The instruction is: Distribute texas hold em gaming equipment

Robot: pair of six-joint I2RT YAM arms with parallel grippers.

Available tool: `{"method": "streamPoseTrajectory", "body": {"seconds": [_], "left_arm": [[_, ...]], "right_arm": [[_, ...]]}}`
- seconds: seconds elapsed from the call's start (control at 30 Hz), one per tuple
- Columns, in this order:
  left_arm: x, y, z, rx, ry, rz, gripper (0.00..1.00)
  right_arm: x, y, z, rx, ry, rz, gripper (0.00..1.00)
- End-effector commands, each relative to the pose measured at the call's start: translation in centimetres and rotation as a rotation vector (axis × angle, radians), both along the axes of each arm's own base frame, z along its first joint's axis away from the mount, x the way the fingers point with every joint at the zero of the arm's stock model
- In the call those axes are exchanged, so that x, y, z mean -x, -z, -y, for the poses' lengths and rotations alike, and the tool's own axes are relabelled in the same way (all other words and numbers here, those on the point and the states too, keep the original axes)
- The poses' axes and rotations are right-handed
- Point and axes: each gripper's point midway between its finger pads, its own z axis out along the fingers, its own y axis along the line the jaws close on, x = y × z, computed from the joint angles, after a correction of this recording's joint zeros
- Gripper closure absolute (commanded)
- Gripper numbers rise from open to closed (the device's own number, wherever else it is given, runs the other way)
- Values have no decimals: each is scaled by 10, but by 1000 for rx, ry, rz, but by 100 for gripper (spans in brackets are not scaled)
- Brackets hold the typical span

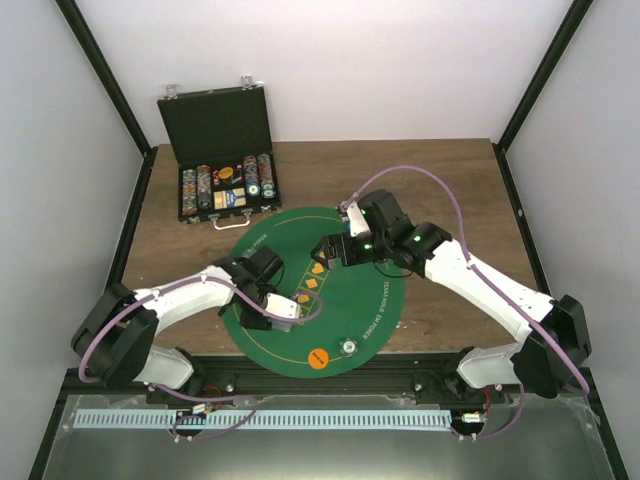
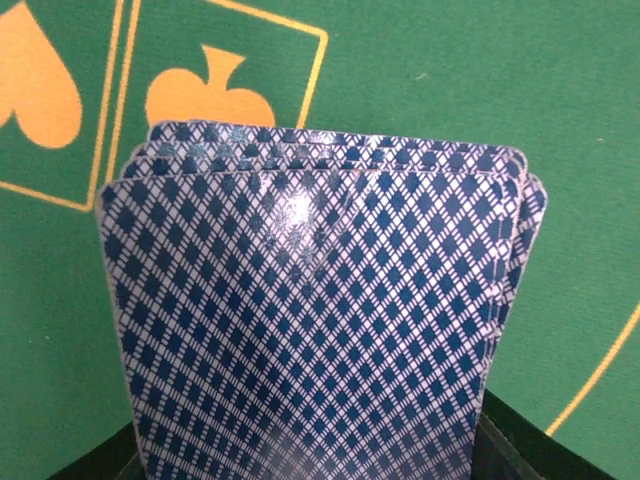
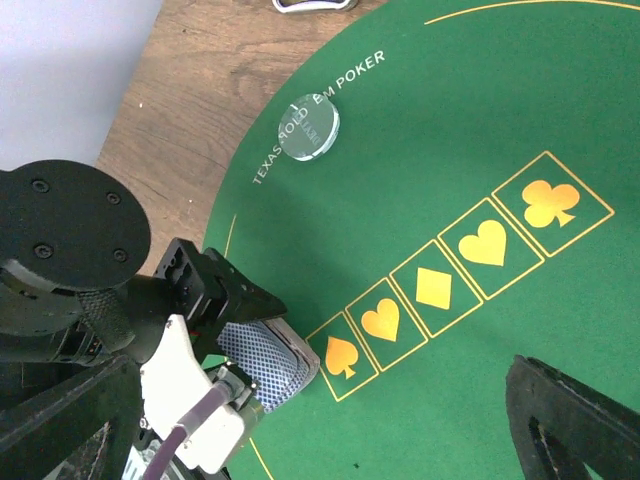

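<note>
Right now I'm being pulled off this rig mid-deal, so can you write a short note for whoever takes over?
Left claw: shut on the deck of cards, held over the green mat beside the spade box.
Right claw: open and empty, over the mat's far half.
Done: an orange disc, a clear disc and a chip lie on the mat near its edge.
Left: no card is on the mat and the suit boxes are bare. The other chips sit in the open black case.
</note>
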Motion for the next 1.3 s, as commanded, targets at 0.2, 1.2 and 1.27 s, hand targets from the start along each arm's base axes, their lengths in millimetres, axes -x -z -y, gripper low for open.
{"method": "streamPoseTrajectory", "body": {"seconds": [0.2,1.2,1.27], "left_arm": [[-27,-64,3,103,-217,-9,56],[-96,-161,-9,137,-601,53,57],[-98,-160,-7,144,-602,50,57]], "right_arm": [[-13,-30,3,-146,9,16,0],[-37,-19,-102,-507,-534,-148,17],[-35,-18,-105,-516,-547,-151,17]]}}
